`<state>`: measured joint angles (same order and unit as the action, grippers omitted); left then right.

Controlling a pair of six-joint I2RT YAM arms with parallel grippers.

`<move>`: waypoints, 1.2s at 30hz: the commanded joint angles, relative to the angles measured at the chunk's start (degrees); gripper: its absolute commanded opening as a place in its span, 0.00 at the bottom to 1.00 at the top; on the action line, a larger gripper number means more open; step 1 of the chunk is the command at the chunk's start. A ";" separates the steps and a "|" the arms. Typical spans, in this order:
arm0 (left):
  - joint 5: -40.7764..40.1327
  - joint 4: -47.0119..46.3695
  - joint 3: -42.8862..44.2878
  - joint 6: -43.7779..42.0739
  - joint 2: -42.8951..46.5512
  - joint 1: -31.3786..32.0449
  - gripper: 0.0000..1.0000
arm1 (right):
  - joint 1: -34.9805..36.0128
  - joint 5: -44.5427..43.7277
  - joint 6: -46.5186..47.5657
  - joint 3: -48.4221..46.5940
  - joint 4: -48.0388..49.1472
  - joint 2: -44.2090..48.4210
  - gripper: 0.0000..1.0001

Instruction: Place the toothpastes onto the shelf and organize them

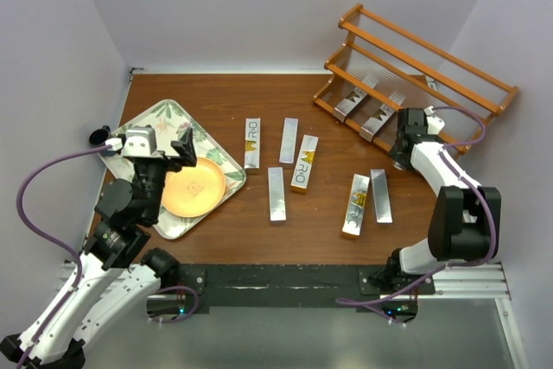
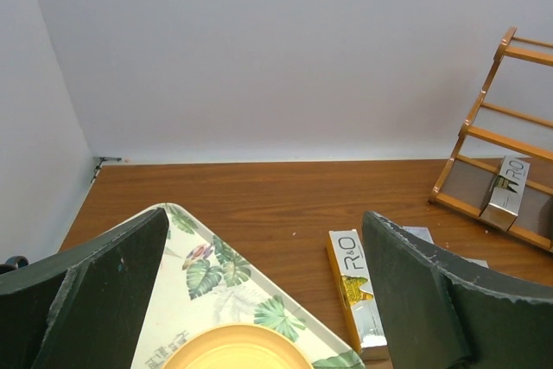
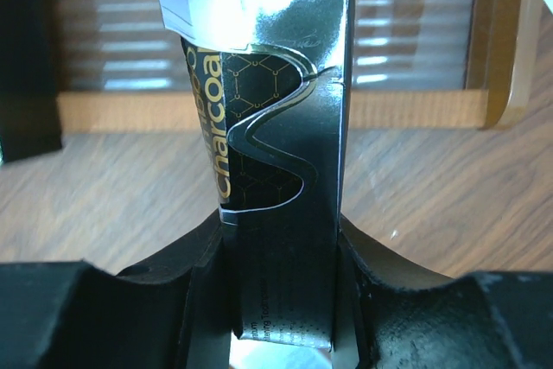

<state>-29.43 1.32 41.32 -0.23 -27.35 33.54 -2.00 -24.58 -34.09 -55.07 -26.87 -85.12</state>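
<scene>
**Silver carton between opening fingers before the rack; left claw spread wide**

Top view only, whole layout: slanted three-tier shelf of orange-brown wooden rails and ribbed clear panels (image 1: 415, 58) at upper right. Two shiny silver cartons (image 1: 350, 103) leaning on its lowest tier. Six more long, slim silver cartons (image 1: 276, 194), some with gold-yellow ends, flat across the middle of the brown wood-grain table (image 1: 259, 97). Square leaf-patterned tray (image 1: 147, 118) at left, carrying a round orange plate (image 1: 193, 189). Right gripper (image 1: 400, 155) just in front of the shelf's lowest rail.

Right wrist view only: opening around one mirror-bright silver toothpaste carton (image 3: 276, 153), black finger pads (image 3: 203, 283) along both long sides. Dark honeycomb print, silver wavy edging and gold lettering legible here alone.

Left wrist view only: left gripper (image 2: 266, 239) above the tray, spread to its widest, gripping nothing. Matte dark fingers with chipped edges at lower left and lower right.
</scene>
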 commanded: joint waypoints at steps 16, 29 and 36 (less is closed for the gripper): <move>-0.80 -3.08 -1.33 -1.00 0.46 0.30 1.00 | -2.83 -4.25 0.51 -2.76 8.59 -3.73 0.58; -0.45 -3.17 -1.42 -1.00 0.37 0.39 1.00 | -2.92 0.05 0.07 1.19 8.77 3.90 0.69; -0.01 -3.17 -1.33 -0.83 0.11 0.30 1.00 | -2.92 5.06 1.74 2.95 8.24 9.44 0.72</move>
<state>-29.41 0.93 40.36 -0.67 -27.20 33.56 -4.58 -22.76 -33.36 -53.08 -19.75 -78.24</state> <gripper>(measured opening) 0.997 0.710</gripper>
